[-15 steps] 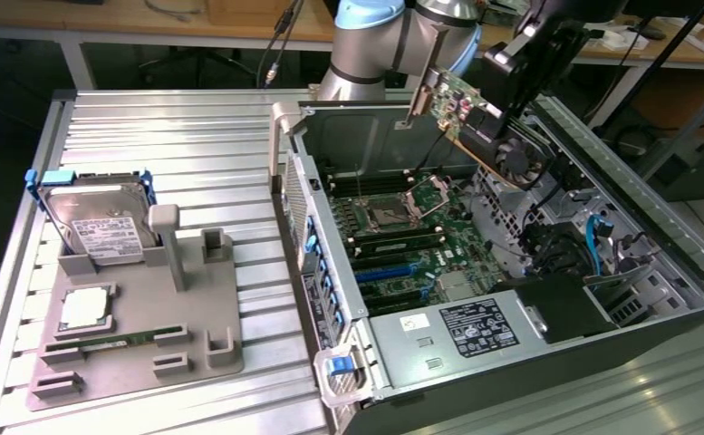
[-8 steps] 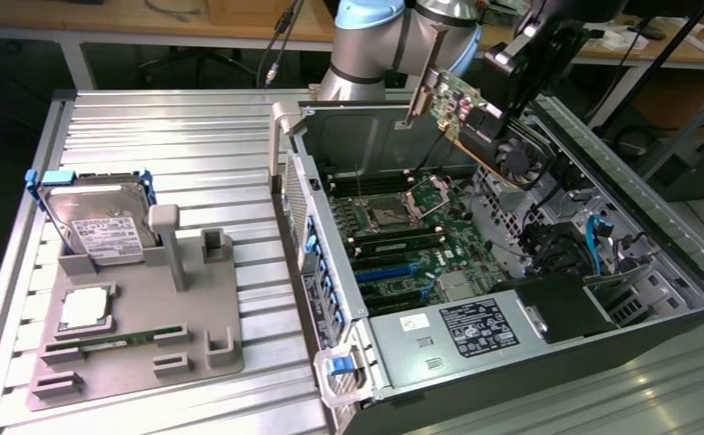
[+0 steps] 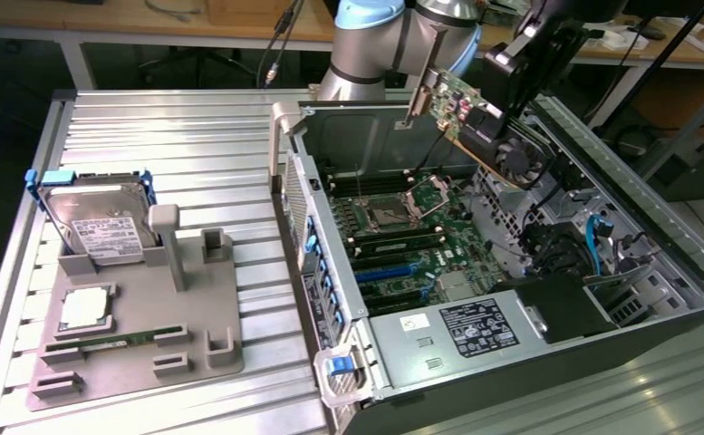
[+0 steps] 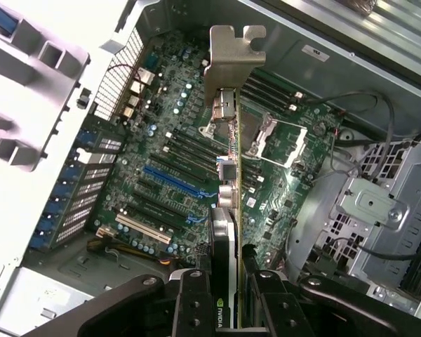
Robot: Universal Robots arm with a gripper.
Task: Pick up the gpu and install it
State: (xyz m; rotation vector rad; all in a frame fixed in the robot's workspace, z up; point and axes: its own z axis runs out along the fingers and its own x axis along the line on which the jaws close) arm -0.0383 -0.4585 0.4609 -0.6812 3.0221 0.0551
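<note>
The gpu (image 3: 463, 107) hangs tilted in the air over the back of the open computer case (image 3: 641, 227), its round black fan (image 3: 520, 154) facing the exterior camera and its silver bracket (image 3: 424, 91) at the left end. My gripper (image 3: 524, 65) is shut on the card's upper edge. In the wrist view the gpu (image 4: 226, 210) is seen edge-on, with its bracket (image 4: 231, 60) pointing away from the camera, and my gripper (image 4: 228, 309) clamps it between two black fingers (image 4: 193, 305). The green motherboard (image 4: 161, 151) with a blue slot (image 4: 175, 181) lies below, apart from the card.
On the slatted table at the exterior view's left, a grey fixture (image 3: 195, 317) holds a hard drive with blue rails (image 3: 91, 217), a silver chip (image 3: 86, 308) and a green memory stick (image 3: 110, 343). A power supply (image 3: 478, 326) and drive cages (image 4: 379, 210) crowd the case's other end.
</note>
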